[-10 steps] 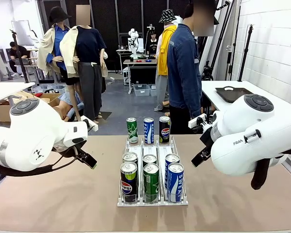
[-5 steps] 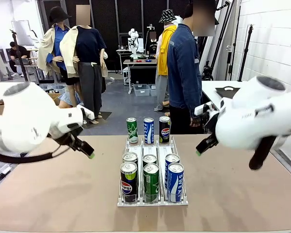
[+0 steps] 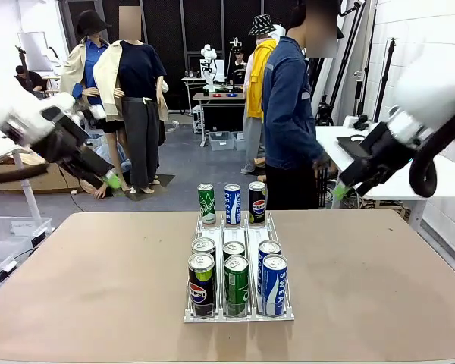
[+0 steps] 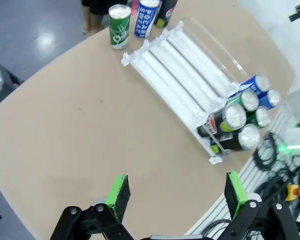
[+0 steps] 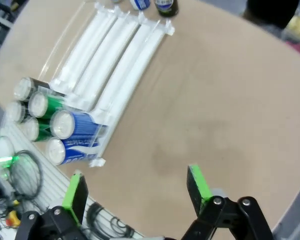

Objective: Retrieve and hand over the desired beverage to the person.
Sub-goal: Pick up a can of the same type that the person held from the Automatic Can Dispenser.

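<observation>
Left gripper, jaws apart, overlooks green, blue, black cans.

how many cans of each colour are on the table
green metal drink cans: 3
blue metal drink cans: 3
black metal drink cans: 3
total: 9, with six in the clear plastic rack and three standing at its far end
</observation>
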Tool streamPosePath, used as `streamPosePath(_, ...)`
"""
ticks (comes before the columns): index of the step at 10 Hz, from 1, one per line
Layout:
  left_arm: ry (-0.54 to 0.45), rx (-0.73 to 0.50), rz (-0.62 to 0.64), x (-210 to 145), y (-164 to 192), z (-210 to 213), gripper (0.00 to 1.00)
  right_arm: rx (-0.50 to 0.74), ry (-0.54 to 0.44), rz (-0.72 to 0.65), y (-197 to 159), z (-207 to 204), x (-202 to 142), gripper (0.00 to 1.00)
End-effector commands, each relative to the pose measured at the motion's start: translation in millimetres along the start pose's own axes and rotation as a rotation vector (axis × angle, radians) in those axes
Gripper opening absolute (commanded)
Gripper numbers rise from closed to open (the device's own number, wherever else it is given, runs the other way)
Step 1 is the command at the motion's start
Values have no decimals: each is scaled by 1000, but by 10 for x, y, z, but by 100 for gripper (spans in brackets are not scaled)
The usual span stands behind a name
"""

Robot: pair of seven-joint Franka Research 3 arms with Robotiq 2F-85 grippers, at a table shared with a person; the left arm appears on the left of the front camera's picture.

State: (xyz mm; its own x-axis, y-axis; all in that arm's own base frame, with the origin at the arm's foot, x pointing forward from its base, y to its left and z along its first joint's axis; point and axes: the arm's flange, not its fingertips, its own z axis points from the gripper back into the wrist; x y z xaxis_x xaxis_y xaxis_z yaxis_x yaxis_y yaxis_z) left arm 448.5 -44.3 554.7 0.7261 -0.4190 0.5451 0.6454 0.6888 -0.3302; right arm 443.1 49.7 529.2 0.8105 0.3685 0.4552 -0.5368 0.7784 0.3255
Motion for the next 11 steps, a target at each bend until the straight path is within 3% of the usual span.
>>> streamPosePath(1, -68, -109, 83, -95, 417, 133, 100, 227, -104, -60, -388, 162, -19, 100)
streamPosePath(4, -219, -211, 196, -576, 889, 391, 100, 425, -281, -86, -772, 500, -355, 100)
streamPosePath(7, -390, -238, 271, -1068, 1114, 628, 100, 512, -424, -123, -1081, 674, -763, 100)
streamPosePath(9, -541, -243, 295, -1184, 1098, 824, 100, 598, -505, -133, -1279, 750, -963, 100)
streamPosePath(11, -615, -256, 324, -1140, 1112, 911, 100, 631, -541, -137, -1363, 786, -1044, 100)
